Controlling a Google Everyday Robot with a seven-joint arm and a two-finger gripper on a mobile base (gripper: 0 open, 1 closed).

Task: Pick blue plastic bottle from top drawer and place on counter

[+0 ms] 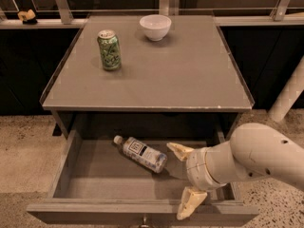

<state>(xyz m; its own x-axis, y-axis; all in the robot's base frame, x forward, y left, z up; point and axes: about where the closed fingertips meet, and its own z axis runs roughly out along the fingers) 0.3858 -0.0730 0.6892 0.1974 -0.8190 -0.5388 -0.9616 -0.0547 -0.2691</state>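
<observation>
Nothing is grasped yet: the small bluish clear plastic bottle [140,153] lies on its side in the open grey wooden top drawer [64,167], with the pale gripper [176,181] just right of it, fingers [180,151] spread wide, so the lift and the placement on the flat grey counter [166,75] remain.

tool [175,182] over drawer [61,171], arm [259,152] cropped right

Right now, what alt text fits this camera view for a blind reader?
The gripper, fingers open, hangs over the open top drawer beside the lying blue plastic bottle. A green can and white bowl stand on the counter.
</observation>
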